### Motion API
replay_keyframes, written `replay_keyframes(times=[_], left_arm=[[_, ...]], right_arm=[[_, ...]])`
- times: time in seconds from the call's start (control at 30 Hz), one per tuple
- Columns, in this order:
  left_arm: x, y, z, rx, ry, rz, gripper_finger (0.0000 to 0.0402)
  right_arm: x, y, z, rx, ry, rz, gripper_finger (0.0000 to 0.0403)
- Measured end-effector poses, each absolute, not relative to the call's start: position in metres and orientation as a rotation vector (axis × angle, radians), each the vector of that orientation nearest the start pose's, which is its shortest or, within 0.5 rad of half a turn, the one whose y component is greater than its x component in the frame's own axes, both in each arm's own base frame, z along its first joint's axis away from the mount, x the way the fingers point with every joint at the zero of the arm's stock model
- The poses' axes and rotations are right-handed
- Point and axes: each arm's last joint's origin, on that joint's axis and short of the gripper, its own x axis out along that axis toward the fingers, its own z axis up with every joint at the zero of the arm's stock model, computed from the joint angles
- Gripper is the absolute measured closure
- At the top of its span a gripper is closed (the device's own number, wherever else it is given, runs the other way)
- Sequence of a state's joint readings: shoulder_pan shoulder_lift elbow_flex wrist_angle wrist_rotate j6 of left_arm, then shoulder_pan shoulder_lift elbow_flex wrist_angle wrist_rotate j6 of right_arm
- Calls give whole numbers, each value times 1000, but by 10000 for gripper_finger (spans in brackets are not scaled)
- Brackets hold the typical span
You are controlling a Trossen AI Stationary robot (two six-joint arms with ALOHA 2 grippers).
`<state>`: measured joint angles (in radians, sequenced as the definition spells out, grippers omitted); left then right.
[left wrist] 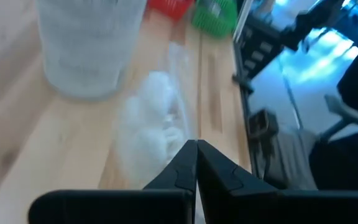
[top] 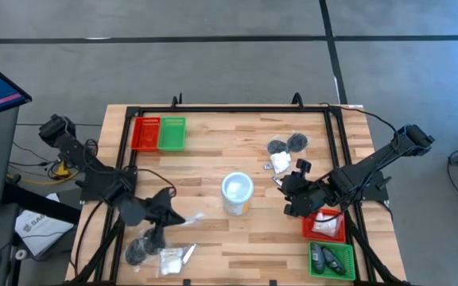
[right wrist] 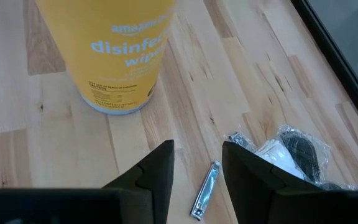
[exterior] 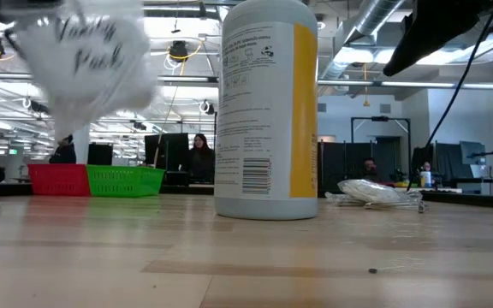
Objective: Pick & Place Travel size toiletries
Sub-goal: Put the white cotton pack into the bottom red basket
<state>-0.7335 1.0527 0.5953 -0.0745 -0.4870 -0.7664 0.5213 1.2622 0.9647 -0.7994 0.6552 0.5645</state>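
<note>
Overhead, the wooden table point(top: 213, 151) carries, at its far left, a red tray point(top: 145, 133) and a green tray point(top: 172, 133) set side by side and touching.

Near the front left edge lie a dark round piece point(top: 137, 251), a white sachet point(top: 168, 259) and a slim tube point(top: 188, 253), the tube's long axis running diagonally, its upper end toward the table's centre.

The left gripper point(top: 175, 219) sits above this group, its fingers point(left wrist: 194, 168) pressed together on a clear crinkly sachet of white contents point(left wrist: 154, 127); in the low view the sachet hangs raised off the table, blurred, at the upper left.

At the centre stands the white round container point(top: 237, 193), upright, with a yellow label.

To its right, the right gripper point(right wrist: 197, 158) hovers over bare wood with its fingers parted and nothing between them. Directly beneath lies a silvery nail clipper point(right wrist: 205, 190), its long axis pointing roughly along the gripper's forward line. Beside it lies a bagged cluster of white and dark pieces point(right wrist: 291, 152).

At the front right corner, a second red tray point(top: 324, 225) holds a white sachet, and a second green tray point(top: 331, 259) holds dark items.
</note>
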Motion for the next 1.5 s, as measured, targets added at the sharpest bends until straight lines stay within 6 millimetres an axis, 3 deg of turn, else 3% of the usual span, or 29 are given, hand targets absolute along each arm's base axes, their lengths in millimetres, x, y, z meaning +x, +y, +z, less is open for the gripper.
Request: replay_keyframes(times=[0.17,0.47,0.63,0.9,1.3,1.5], left_arm=[[178,-131,241,-438,425,-63,401],[191,-129,286,-360,298,-95,401],[197,-122,301,-329,253,-73,401],[215,-107,315,-272,224,-38,401],[258,-94,327,-159,235,-25,401],[266,-87,338,-124,218,-27,401]], right_arm=[[212,101,260,-79,824,-363,277],[222,107,268,-124,725,-278,277],[232,107,275,-148,642,-245,277],[247,98,287,-196,523,-240,277],[261,96,311,-277,300,-215,277],[264,100,319,-295,220,-113,277]])
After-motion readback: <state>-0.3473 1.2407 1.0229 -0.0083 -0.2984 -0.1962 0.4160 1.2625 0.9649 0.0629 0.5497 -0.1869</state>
